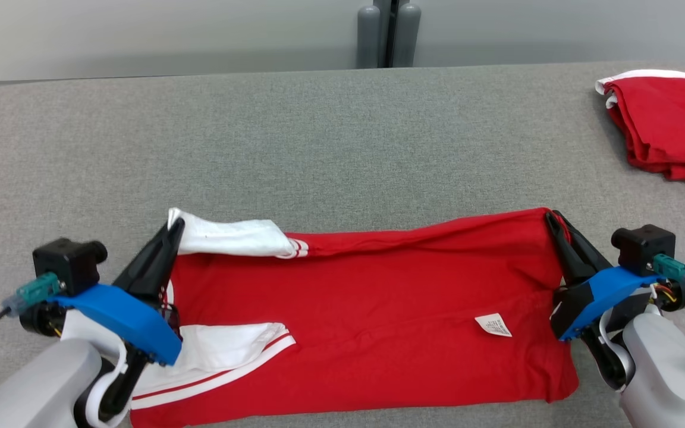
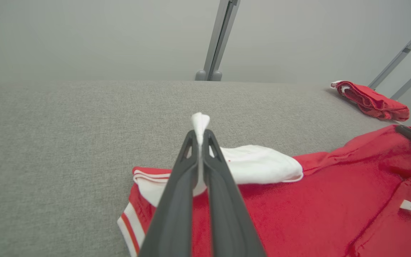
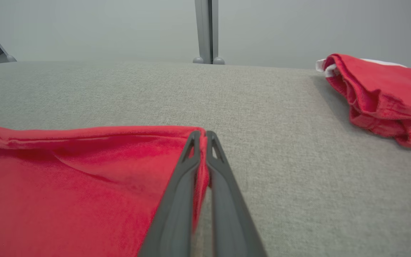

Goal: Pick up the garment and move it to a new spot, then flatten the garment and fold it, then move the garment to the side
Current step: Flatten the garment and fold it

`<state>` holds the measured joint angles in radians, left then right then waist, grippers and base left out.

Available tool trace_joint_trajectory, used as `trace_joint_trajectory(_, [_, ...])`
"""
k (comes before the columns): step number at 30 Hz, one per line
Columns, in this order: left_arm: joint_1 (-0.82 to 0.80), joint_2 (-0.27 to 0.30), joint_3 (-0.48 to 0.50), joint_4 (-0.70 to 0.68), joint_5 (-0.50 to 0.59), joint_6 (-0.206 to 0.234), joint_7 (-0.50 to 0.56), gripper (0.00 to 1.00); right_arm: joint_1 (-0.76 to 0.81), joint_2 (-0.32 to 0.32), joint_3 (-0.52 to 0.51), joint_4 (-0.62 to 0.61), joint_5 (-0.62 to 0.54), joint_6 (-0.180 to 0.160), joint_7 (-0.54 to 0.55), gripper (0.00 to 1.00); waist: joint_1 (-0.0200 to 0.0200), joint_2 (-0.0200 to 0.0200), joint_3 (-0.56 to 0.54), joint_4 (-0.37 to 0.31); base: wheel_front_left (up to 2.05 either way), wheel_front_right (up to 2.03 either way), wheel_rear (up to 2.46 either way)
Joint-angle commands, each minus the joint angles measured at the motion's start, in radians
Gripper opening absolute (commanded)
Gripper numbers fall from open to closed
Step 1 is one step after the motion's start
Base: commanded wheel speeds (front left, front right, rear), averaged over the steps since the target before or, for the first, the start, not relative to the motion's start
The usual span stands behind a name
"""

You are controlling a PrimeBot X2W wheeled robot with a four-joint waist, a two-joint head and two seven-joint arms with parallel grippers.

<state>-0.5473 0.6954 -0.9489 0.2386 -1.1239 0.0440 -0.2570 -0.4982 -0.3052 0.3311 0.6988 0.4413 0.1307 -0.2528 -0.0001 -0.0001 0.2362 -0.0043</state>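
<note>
left gripper point(image 1: 175, 229): clamped tight on the white sleeve point(image 1: 229, 236) at the garment's far-left corner. In the left wrist view a little nub of white cloth pokes out past the fingertips, so it's got a proper pinch of it

right gripper point(image 1: 552, 219): squeezed closed too, pinching red fabric at the garment's far-right corner. The right wrist view shows the red edge sandwiched between the two dark fingers point(image 3: 176, 200)

how they sit: both low over the cloth, pointing toward the far edge of the surface, one at each end of the same cloth edge

garment point(image 1: 366, 297): red tee with white sleeves and red-and-white striped cuffs, lying along the near edge of the surface, stretched wide between the two grippers. Its far edge looks doubled over, with a soft, slightly wavy ridge running from one pinch to the other. Its near hem runs out of the head view at the bottom

second sleeve point(image 1: 229, 342): white, lying flat at the garment's near-left end, partly hidden behind the left gripper's body

care tag point(image 1: 494, 325): small white tag on the red cloth toward the right end, print way too small to read

surface point(image 1: 319, 137): grey woven fabric top, carries both pieces of clothing

other red piece point(image 1: 669, 128): folded bundle with white trim, at the far-right corner of the surface, well apart from the held garment

posts point(image 1: 389, 32): pair of grey uprights behind the middle of the far edge, pale wall behind them
</note>
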Motion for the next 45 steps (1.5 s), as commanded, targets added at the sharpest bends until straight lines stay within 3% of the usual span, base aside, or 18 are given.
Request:
trace_joint_trajectory(1, [0.027, 0.004, 0.009, -0.016, -0.001, 0.009, -0.005, 0.00, 0.022, -0.003, -0.008, -0.005, -0.009, 0.000, -0.008, 0.00, 0.0001, 0.0001, -0.003, 0.002, 0.00, 0.00, 0.00])
trace_joint_trajectory(18, [0.229, -0.036, 0.044, -0.019, 0.017, 0.052, -0.008, 0.00, 0.229, 0.023, -0.111, -0.170, -0.058, 0.000, -0.013, 0.00, 0.0001, 0.0001, -0.042, 0.014, 0.00, 0.00, 0.00])
trace_joint_trajectory(19, [0.237, -0.039, 0.051, -0.015, 0.022, 0.056, -0.008, 0.00, 0.240, 0.026, -0.117, -0.179, -0.063, 0.000, -0.013, 0.38, 0.0001, 0.0001, -0.045, 0.014, 0.00, 0.00, 0.00])
trace_joint_trajectory(20, [0.243, -0.046, 0.056, -0.013, 0.029, 0.059, -0.008, 0.31, 0.251, 0.029, -0.125, -0.188, -0.064, 0.000, -0.013, 0.97, 0.0001, 0.0001, -0.048, 0.016, 0.00, 0.00, 0.00])
trace_joint_trajectory(21, [0.249, -0.057, 0.064, -0.014, 0.034, 0.060, -0.009, 1.00, 0.259, 0.031, -0.132, -0.197, -0.065, 0.000, -0.013, 1.00, 0.0001, 0.0001, -0.051, 0.017, 0.00, 0.00, 0.00])
trace_joint_trajectory(28, [0.308, -0.108, 0.211, -0.030, 0.129, 0.088, -0.009, 1.00, 0.312, 0.040, -0.191, -0.287, -0.078, 0.000, -0.013, 1.00, 0.0001, 0.0001, -0.066, 0.019, 0.00, 0.00, 0.00])
trace_joint_trajectory(34, [0.404, -0.197, 0.446, -0.074, 0.312, 0.098, -0.009, 1.00, 0.345, 0.044, -0.236, -0.362, -0.092, 0.000, -0.013, 1.00, 0.0001, 0.0001, -0.080, 0.016, 0.00, 0.00, 0.00])
trace_joint_trajectory(38, [0.462, -0.274, 0.600, -0.106, 0.462, 0.085, -0.009, 1.00, 0.331, 0.054, -0.256, -0.334, -0.093, 0.000, -0.013, 1.00, 0.0001, 0.0001, -0.085, 0.020, 0.00, 0.00, 0.00])
trace_joint_trajectory(45, [0.529, -0.425, 0.830, -0.149, 0.677, 0.047, -0.009, 1.00, 0.276, 0.078, -0.253, -0.178, -0.089, 0.000, 0.024, 1.00, 0.0001, 0.0001, -0.086, 0.039, 0.00, 0.00, 0.00])
